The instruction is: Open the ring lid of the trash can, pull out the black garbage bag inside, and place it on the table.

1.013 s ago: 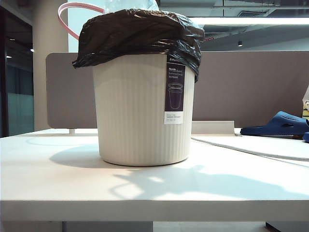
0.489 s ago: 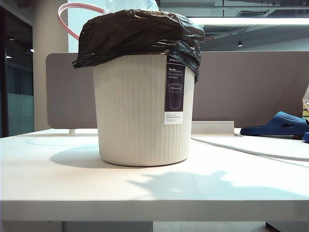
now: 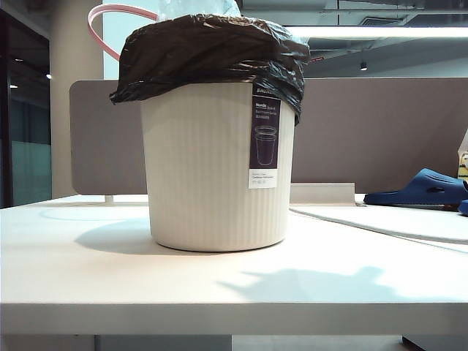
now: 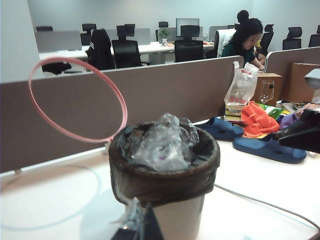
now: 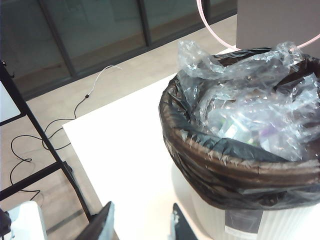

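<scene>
The cream ribbed trash can (image 3: 212,168) stands mid-table (image 3: 88,278). The black garbage bag (image 3: 212,51) is folded over its rim, with crumpled clear plastic (image 5: 250,110) bulging out of the mouth. The pink ring lid (image 3: 121,6) stands swung up behind the can, clear of the rim (image 4: 70,59). No gripper shows in the exterior view. My left gripper (image 4: 137,227) is shut, low in front of the can, a wisp of clear plastic at its tips. My right gripper (image 5: 141,225) is open with nothing between its fingers, over bare table beside the can.
A grey-brown partition (image 3: 365,131) runs behind the can. Blue slippers (image 3: 424,188) and a white cable (image 4: 260,202) lie to the right, with bags and an orange cloth (image 4: 257,120) beyond. In the right wrist view the table's corner drops off to the floor.
The arms' shadows on the tabletop have shrunk and slid right. The can, the bag and the raised ring lid have not moved.
</scene>
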`<state>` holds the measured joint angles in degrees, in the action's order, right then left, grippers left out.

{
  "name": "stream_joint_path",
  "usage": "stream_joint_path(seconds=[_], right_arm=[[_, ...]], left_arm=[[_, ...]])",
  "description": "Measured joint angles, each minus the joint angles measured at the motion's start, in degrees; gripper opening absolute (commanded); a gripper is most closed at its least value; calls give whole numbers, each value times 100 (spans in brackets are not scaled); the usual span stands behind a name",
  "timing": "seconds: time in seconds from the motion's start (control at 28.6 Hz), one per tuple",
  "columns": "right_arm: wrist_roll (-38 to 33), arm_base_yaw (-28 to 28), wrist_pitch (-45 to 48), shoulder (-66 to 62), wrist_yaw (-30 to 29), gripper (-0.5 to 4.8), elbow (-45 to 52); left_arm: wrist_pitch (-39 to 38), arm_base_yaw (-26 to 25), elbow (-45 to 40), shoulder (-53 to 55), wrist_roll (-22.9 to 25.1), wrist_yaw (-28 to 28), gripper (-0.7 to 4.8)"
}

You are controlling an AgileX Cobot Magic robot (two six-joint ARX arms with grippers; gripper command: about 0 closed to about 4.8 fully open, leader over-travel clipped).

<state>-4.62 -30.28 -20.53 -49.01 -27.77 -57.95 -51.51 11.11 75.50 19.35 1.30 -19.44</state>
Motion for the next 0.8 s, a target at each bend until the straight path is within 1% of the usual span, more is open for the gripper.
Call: stream_joint_path(seconds=[0.31,0.49,0.7,0.8], right_arm=[[133,-2,-398,179,118,144,2],[153,-2,-540,184,120,144,2],[168,-2,-605,195,120,144,2],[177,-2,-651,199,120,144,2]], left_arm=[[756,0,-1165,-411,-507,-208,-4],[1147,0,-1606,-428,-739,-251,-4],[1768,0,-2212,-428,-907,-254,-4],[2238,0,-2546,-428,-1051,-254,-4]])
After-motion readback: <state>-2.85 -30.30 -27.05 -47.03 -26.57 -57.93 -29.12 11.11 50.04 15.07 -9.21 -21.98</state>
